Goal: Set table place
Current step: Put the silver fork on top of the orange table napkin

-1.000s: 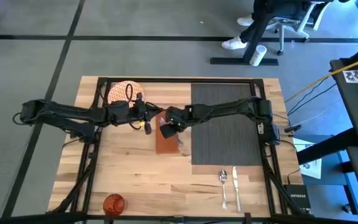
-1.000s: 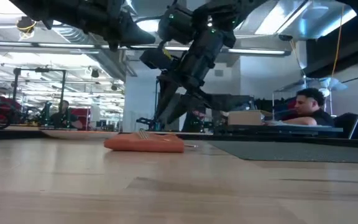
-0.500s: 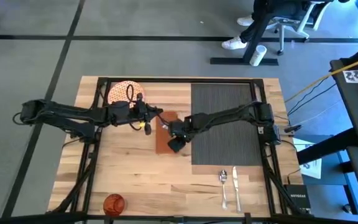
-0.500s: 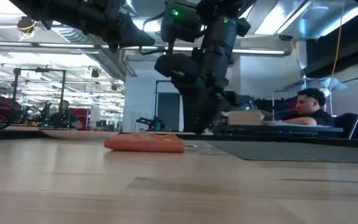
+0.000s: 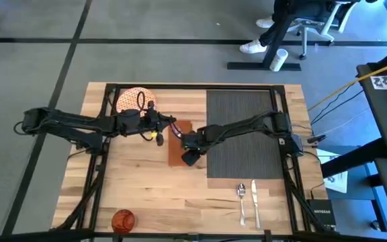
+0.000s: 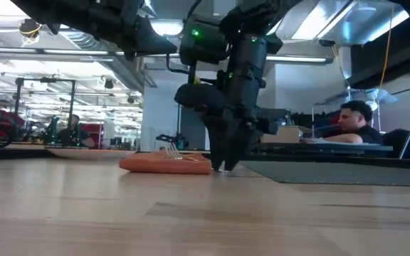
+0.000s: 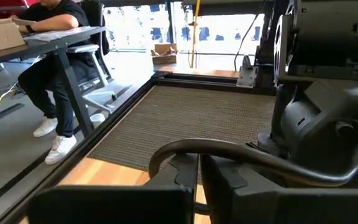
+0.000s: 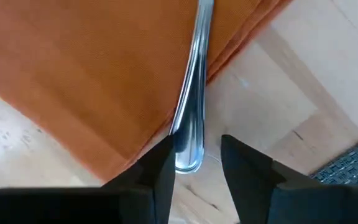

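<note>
The brown napkin [image 5: 178,138] lies flat on the table [image 5: 140,188], left of the dark ribbed placemat [image 5: 244,134]. The silver fork [image 8: 194,81] lies along the napkin, its handle end [image 8: 188,158] sticking out past the napkin's right edge onto the wood. My right gripper [image 8: 194,158] points down, low over the table, open, with one finger on each side of that handle end. My left gripper [image 5: 166,126] hovers shut above the napkin's far left part. The patterned plate [image 5: 134,101] sits at the far left.
A spoon [image 5: 241,200] and a knife [image 5: 254,200] lie side by side on the wood near the front edge, below the placemat. The small orange cup [image 5: 123,220] stands at the front left. Black rails [image 5: 103,168] run along the table's sides.
My right gripper has moved toward the table's near edge along the napkin and come down to the table, turning from slanted to pointing down, so that it now stands over the fork's handle end. The napkin and fork have stayed where they were.
</note>
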Action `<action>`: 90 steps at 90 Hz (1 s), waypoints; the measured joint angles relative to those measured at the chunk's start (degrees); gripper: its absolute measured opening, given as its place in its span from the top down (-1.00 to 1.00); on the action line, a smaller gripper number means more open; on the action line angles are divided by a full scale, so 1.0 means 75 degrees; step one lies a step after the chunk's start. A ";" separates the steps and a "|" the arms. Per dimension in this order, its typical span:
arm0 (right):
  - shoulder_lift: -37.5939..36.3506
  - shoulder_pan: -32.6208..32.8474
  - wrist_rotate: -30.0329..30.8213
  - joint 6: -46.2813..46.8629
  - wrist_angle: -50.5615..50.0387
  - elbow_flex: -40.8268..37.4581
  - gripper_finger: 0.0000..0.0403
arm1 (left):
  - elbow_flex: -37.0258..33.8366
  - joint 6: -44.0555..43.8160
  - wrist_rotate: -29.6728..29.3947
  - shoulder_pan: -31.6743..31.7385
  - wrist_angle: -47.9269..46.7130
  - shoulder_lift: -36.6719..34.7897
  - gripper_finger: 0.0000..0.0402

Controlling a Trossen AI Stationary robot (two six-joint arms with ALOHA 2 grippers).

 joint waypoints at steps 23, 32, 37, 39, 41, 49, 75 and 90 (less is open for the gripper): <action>0.0027 0.0000 -0.0287 0.0064 0.0341 -0.0023 0.43 | 0.0000 -0.0032 0.0012 0.0162 -0.0203 0.0000 1.00; 0.0038 0.0000 -0.0332 0.0119 0.0495 -0.0029 0.43 | 0.0000 -0.0061 0.0010 0.0210 -0.0293 0.0000 1.00; 0.0041 0.0000 -0.0332 0.0164 0.0504 -0.0029 0.43 | 0.0000 -0.0067 0.0009 0.0231 -0.0314 0.0000 1.00; 0.0041 0.0000 -0.0322 0.0181 0.0506 -0.0029 0.43 | 0.0000 -0.0067 0.0011 0.0235 -0.0315 0.0000 1.00; 0.0041 0.0000 -0.0316 0.0187 0.0505 -0.0029 0.43 | 0.0000 -0.0068 0.0009 0.0237 -0.0315 -0.0001 1.00; 0.0041 0.0000 -0.0239 0.0201 0.0499 -0.0029 0.43 | 0.0000 -0.0085 0.0009 0.0237 -0.0318 -0.0003 1.00; 0.0041 0.0003 0.0000 0.0198 0.0377 -0.0023 0.67 | 0.0000 -0.0087 0.0006 0.0237 -0.0326 -0.0003 1.00; 0.0039 0.0003 0.0201 0.0095 0.0359 -0.0020 0.97 | 0.0000 -0.0087 0.0006 0.0237 -0.0335 -0.0003 1.00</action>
